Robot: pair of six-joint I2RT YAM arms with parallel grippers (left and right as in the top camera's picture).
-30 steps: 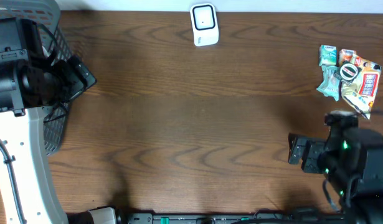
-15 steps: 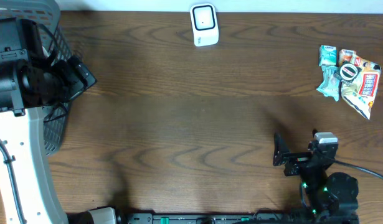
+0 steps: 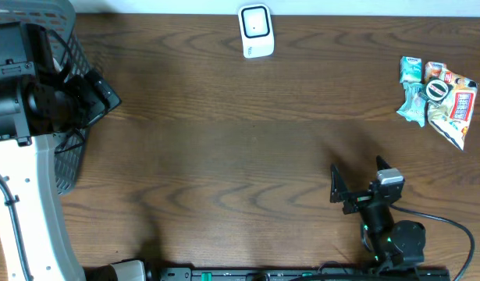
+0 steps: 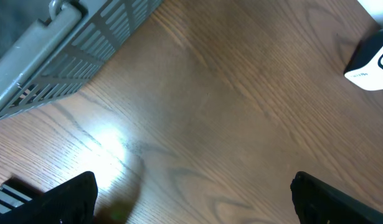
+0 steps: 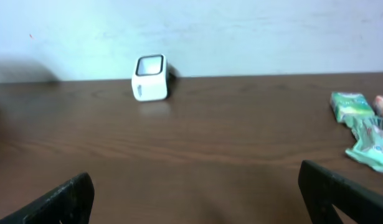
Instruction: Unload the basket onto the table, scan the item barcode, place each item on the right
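Since a second ago, we see our right gripper (image 3: 358, 179) shift left, jaws wide; left gripper (image 4: 197, 199), by the basket (image 3: 72, 160), gapes too.

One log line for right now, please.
left jaws: open, empty, by basket | right jaws: open, empty, apart from packets | packets: piled at right edge | scanner: back edge

A pale wall (image 5: 253, 31) is rising behind the far edge of the dark wood-grain table (image 3: 224, 148), and a bright glare (image 4: 107, 140) is shining on the table's top.
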